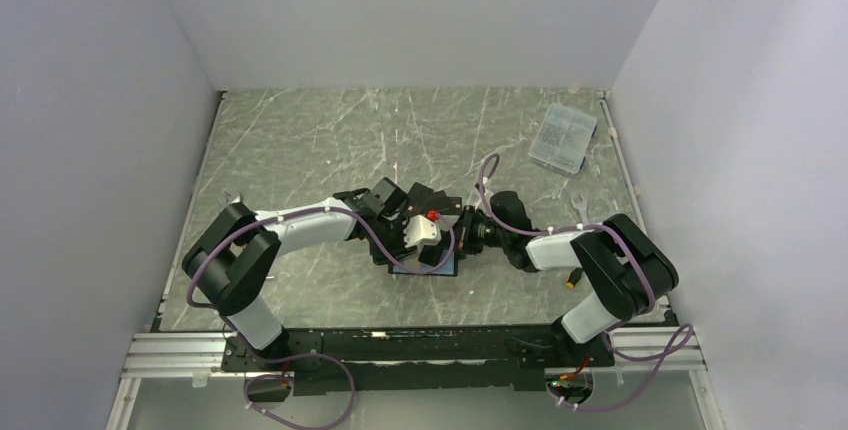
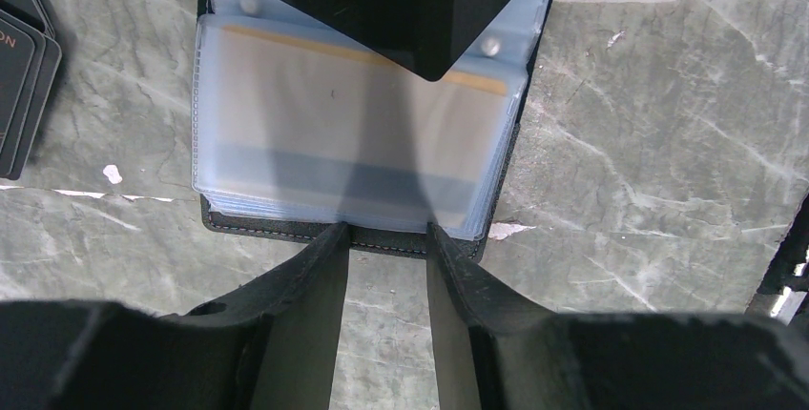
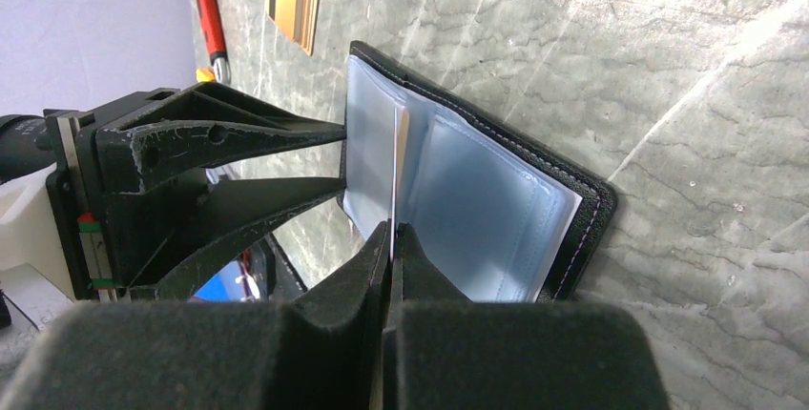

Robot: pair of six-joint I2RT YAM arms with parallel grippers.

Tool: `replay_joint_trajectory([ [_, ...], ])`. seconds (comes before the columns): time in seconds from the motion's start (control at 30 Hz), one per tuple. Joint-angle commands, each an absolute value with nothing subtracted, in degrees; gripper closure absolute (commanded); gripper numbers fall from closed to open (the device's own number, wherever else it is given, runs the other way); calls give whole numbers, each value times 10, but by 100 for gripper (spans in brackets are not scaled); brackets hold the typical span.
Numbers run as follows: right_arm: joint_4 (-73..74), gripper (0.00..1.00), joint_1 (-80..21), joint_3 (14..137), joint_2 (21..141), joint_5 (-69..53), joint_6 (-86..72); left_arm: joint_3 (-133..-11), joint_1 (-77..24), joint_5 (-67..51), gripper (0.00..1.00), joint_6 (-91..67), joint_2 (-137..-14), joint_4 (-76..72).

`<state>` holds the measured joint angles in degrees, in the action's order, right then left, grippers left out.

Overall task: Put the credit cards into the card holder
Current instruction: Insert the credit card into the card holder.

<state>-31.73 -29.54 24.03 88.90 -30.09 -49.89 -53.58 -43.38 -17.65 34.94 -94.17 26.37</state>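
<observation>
Now the right gripper (image 3: 391, 234) is clamping one credit card (image 3: 400, 157) edge-on inside the open card holder (image 3: 584, 210), near the middle of the table. The left gripper (image 2: 386, 232), parted and empty, is touching its rim. Nearby: one orange-gold card (image 3: 296, 0), several black cards (image 2: 19, 76), one red tool (image 3: 205, 10).

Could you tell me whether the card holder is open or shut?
Open: the card holder lies spread on the table, its clear sleeves exposed.
</observation>
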Motion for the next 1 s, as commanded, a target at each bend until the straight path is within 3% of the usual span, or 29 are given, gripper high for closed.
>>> replay_joint_trajectory([
  [0.0, -337, 100, -293, 237, 877, -300, -490, -527, -435, -168, 60, 356, -938, 286],
  [0.73, -374, 100, -329, 245, 927, -296, -511, -534, -435, -171, 61, 356, -932, 294],
  [0.97, -325, 100, -309, 242, 891, -281, -485, -534, -435, -174, 62, 357, -933, 296],
])
